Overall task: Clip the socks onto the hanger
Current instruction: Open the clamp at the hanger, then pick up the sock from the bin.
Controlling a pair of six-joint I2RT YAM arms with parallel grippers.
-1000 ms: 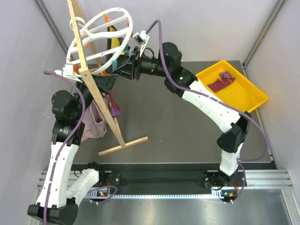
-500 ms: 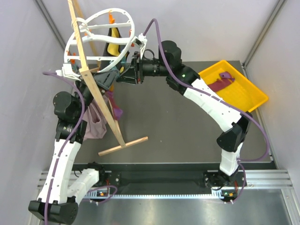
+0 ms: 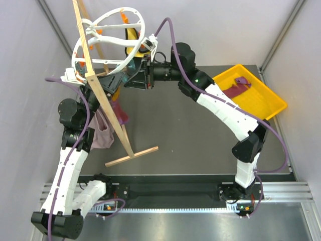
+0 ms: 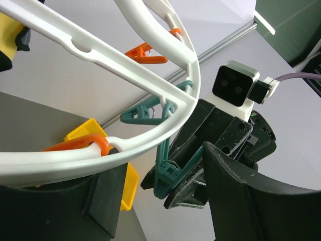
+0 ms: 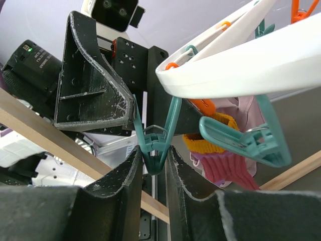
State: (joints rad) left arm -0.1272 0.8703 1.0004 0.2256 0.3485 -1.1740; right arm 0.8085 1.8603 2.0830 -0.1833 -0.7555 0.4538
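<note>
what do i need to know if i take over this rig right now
Left end effector: open, up at the hanger rim.
Right end effector: shut on a teal clip hanging from that rim, squeezing it.
Socks: one sock hangs under the hanger beside another teal clip; whether that clip grips it I cannot tell. A third sock lies in the yellow tray.
Done: two socks hang from the hanger.
Left: check the sock beside the teal clip, then fetch the tray sock and clip it.

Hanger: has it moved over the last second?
Yes. The hanger has tipped to look rounder, its far rim drifting slightly right, away from the wooden stand.
</note>
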